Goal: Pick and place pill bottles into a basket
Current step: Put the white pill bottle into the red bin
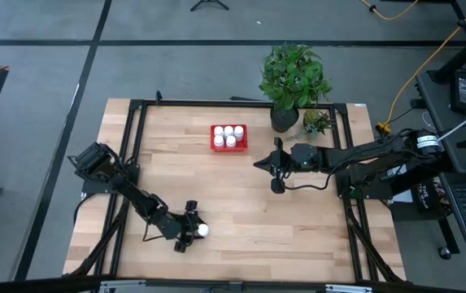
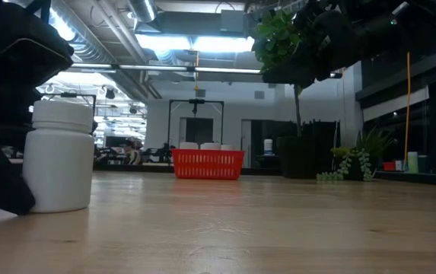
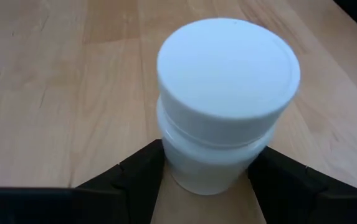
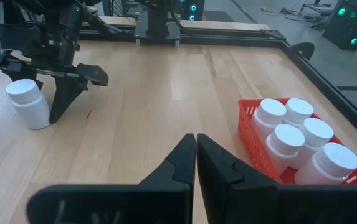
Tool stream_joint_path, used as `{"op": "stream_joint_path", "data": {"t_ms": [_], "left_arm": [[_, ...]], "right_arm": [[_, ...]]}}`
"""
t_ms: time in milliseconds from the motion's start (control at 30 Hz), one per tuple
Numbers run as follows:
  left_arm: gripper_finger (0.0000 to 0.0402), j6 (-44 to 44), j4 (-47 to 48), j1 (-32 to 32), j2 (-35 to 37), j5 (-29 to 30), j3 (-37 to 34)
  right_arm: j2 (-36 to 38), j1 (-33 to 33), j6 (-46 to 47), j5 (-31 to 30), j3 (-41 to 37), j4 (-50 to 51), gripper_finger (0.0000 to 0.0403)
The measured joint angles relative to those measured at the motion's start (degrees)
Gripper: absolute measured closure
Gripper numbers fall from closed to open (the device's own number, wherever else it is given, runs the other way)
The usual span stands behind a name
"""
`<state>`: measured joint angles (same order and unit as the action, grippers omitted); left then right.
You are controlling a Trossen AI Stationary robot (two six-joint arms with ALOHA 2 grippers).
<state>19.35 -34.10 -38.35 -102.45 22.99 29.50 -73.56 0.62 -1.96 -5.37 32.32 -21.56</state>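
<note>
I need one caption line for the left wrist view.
Open left tool straddling the last pill bottle on the wooden table.

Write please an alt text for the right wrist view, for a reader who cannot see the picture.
The right gripper hangs shut above the wooden table, beside a red basket holding five white pill bottles. Across the table, the left gripper stands open around a sixth pill bottle standing upright on the wood.
</note>
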Motion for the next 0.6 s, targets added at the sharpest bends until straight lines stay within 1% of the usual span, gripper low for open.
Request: {"op": "stream_joint_path", "data": {"t_ms": [267, 600], "left_arm": [[0.0224, 0.0, -1.9, 0.0, 0.0, 0.4, 0.0], [0.0229, 0.0, -2.0, 0.0, 0.1, -0.4, 0.0]], "right_arm": [[0.0, 0.0, 0.0, 0.0, 0.0, 0.0, 0.0383], [0.0, 0.0, 0.2, 0.0, 0.0, 0.0, 0.0383]]}}
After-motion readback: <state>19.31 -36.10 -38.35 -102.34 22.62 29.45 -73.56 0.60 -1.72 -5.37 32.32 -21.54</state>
